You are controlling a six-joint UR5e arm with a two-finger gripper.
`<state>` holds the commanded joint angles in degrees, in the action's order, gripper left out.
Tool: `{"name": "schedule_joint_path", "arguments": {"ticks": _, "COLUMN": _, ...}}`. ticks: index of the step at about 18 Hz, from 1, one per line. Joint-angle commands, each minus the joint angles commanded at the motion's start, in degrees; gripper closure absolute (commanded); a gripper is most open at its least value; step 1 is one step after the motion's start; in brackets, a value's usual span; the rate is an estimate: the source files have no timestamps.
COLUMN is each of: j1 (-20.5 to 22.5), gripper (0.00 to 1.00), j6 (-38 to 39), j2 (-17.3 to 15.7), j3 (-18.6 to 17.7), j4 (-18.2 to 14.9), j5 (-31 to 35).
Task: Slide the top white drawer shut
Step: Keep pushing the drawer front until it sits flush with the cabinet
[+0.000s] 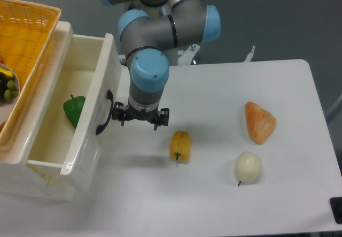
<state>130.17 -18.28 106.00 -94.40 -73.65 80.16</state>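
The scene is being lit evenly from above; soft shadows are being cast on the tabletop [224,205], and focus is sharp.

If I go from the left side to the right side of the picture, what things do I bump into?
Orange woven basket → green pepper inside the top white drawer → the robot's gripper → yellow pepper → white onion → orange bread piece.

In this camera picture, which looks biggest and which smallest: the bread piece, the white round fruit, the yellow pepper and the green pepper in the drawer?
1. Bread piece, largest.
2. White round fruit and yellow pepper: too close to rank.
3. Green pepper: looks smallest, but the top white drawer front hides part.
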Motion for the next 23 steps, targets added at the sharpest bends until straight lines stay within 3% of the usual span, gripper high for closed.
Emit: {"name": "schedule_joint_path", "arguments": {"ticks": 23, "j1": -4.7, "gripper": 0.0, "j6": 3.4, "j2": -0.5, "j3": 0.5, "j4": 0.0, "j5": 0.2}}
